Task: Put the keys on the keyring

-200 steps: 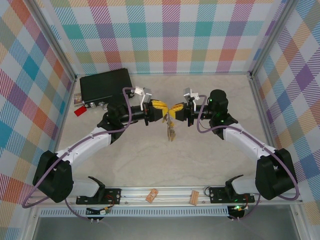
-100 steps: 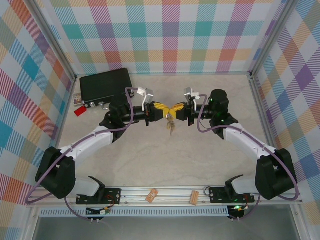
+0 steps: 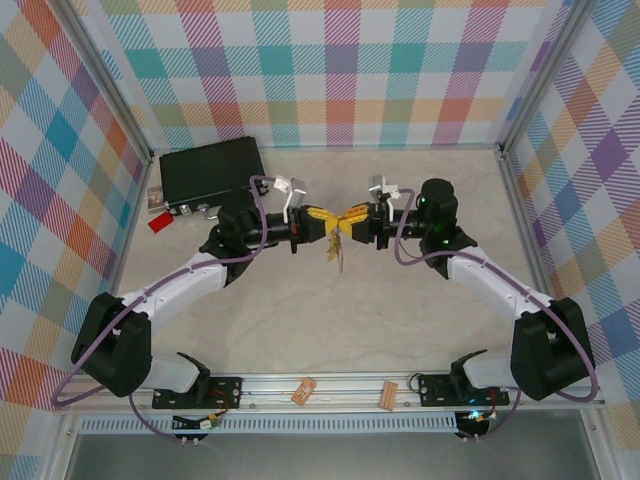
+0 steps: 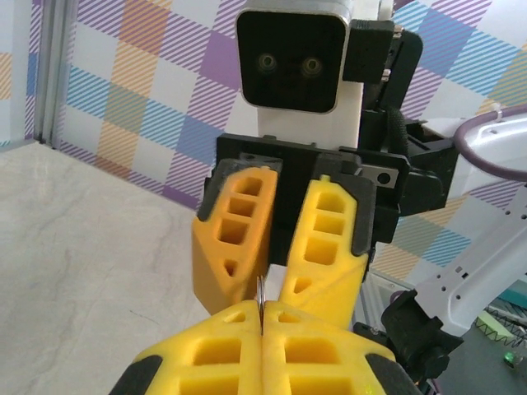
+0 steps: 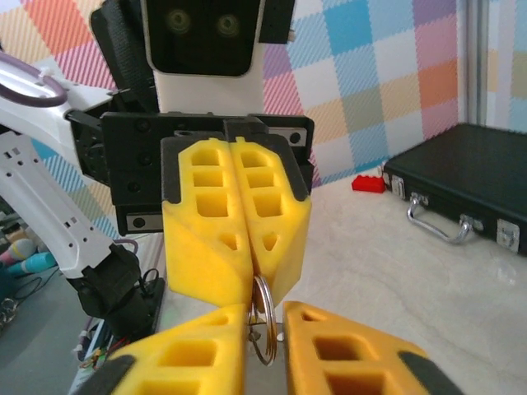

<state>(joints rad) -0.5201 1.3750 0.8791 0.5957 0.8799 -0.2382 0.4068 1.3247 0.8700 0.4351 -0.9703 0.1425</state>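
The left gripper [image 3: 326,222] is pinching the keyring [image 5: 263,329] edge-on in shut jaws, well above the counter [image 3: 300,320], keys [image 3: 338,252] dangling beneath; the right gripper's [image 5: 265,317] jaws are standing narrowly parted around the ring. Light, stiff, slippery wire, probably best pinched flat across its rim

Pale marbled table [image 3: 300,320]; black case [image 3: 210,170] at its far-left corner — small red tag [image 3: 159,223] just beside it.
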